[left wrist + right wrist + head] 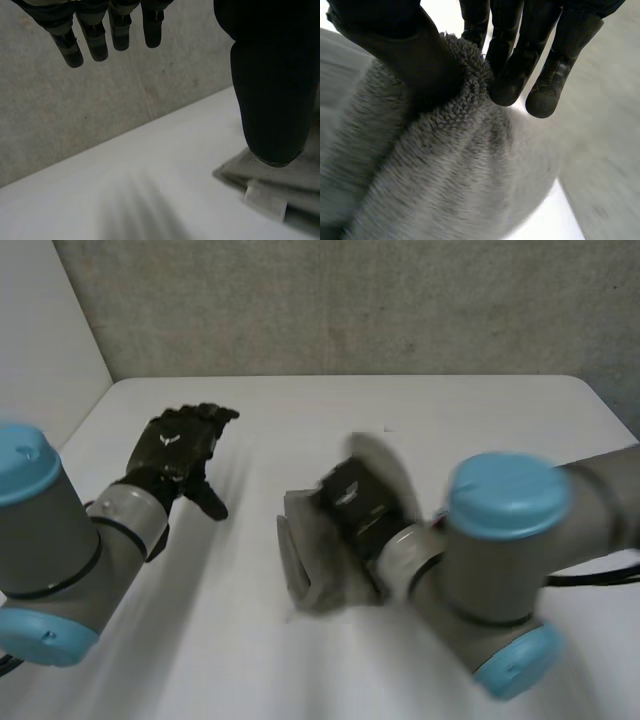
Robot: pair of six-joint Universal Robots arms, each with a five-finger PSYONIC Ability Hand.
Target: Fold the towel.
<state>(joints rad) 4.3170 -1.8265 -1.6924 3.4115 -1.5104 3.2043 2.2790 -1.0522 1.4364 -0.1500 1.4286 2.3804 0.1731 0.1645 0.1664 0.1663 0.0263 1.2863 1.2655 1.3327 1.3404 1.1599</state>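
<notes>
A grey towel point(310, 565) lies bunched in folded layers at the middle of the white table point(300, 430). My right hand point(355, 502) is over it and pinches a raised edge of the towel point(445, 165) between thumb and fingers point(512, 75). My left hand point(180, 445) hovers open over the table's left part, well apart from the cloth, its fingers point(95, 40) straight. In the left wrist view the towel point(280, 180) lies beyond the thumb, with a white label point(266, 199) on its folded edge.
A grey wall point(350, 300) runs along the table's far edge, and a white wall point(40, 330) stands at the left.
</notes>
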